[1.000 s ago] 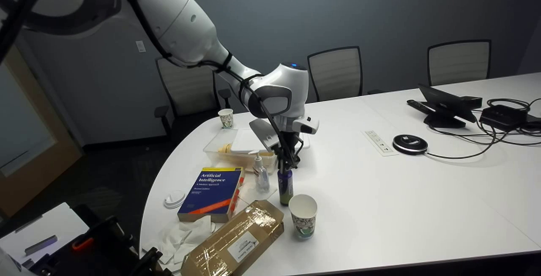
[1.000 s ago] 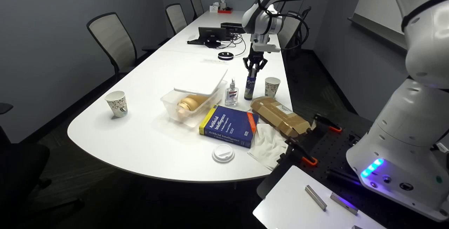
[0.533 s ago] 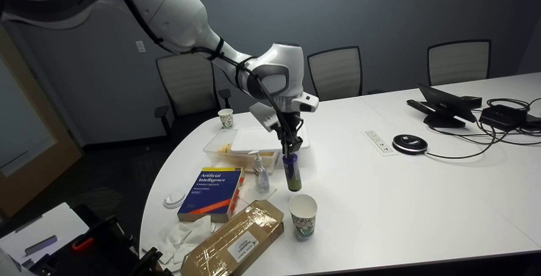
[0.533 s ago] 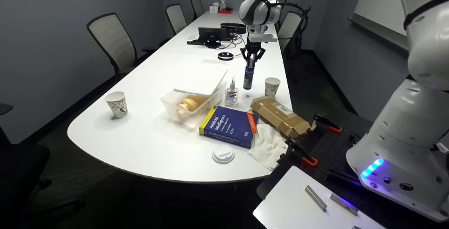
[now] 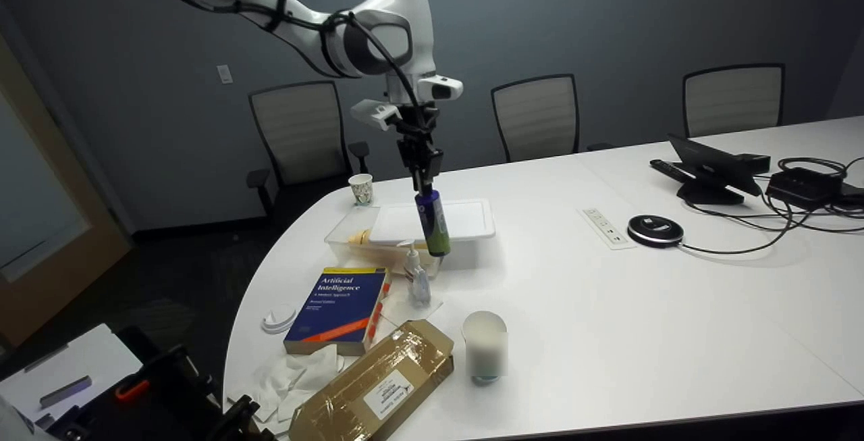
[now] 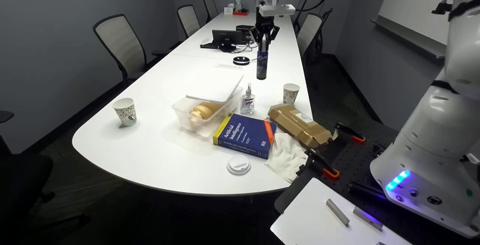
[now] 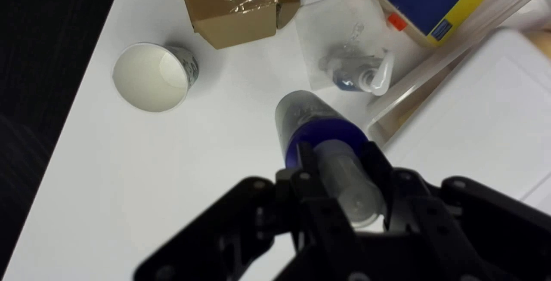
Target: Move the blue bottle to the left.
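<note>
The blue bottle (image 5: 433, 225) is slim, dark blue with a green lower part and a clear, lighter top. It hangs in the air above the table, slightly tilted in this exterior view. It also shows in an exterior view (image 6: 262, 65), above and behind the hand sanitizer. My gripper (image 5: 424, 181) is shut on the bottle's narrow clear top, with the fingers pointing down. In the wrist view, the fingers (image 7: 339, 154) press on both sides of the clear top, and the bottle's blue shoulder (image 7: 323, 129) and body extend beyond them.
A sanitizer pump bottle (image 6: 247, 102), a clear box (image 6: 198, 119) with a tilted white lid (image 6: 215, 87), and a blue book (image 6: 245, 134) stand nearby. A paper cup (image 6: 290, 93) and a cardboard box (image 6: 298, 124) are close to the table's edge. Another cup (image 6: 125, 111) stands farther off.
The gripper has lifted the bottle off the table and raised it well up. In an exterior view both have also shifted left. The other objects have stayed in place.
</note>
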Action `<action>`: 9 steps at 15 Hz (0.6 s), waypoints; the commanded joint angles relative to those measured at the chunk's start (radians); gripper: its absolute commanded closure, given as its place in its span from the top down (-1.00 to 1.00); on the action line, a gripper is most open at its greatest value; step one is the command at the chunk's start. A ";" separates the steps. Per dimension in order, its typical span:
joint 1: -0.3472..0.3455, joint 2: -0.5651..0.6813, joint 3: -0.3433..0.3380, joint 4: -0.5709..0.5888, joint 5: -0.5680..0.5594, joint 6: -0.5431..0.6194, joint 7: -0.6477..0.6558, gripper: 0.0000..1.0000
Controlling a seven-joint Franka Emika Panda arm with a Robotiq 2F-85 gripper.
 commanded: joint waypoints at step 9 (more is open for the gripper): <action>0.144 -0.278 0.188 -0.252 -0.073 -0.136 -0.053 -0.85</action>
